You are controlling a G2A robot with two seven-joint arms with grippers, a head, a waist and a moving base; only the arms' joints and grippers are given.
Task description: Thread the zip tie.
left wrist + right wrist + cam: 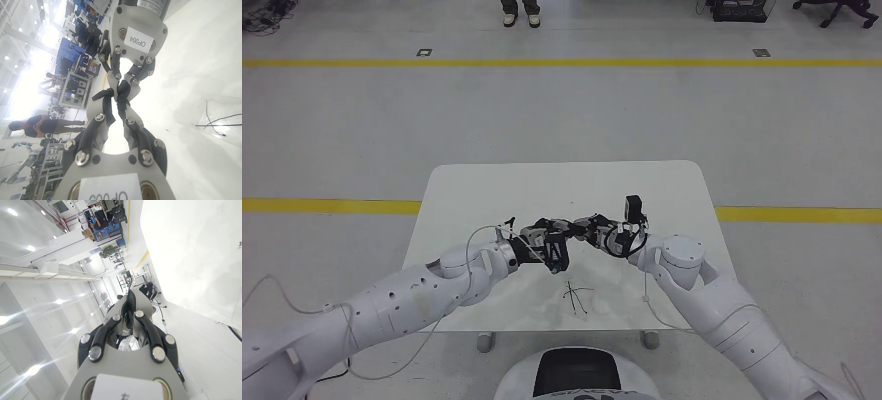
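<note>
Black plastic zip tie: grip in closed right hand, steer tip toward narrow left hand, contents there unclear; hold both steady over white rectangular bench.

White bench, rounded corners, lies under left claw. Clear plastic bag flat on it, near the claw, toward bench's front edge. Yellow floor stripe runs beyond claw; second stripe farther off.
</note>
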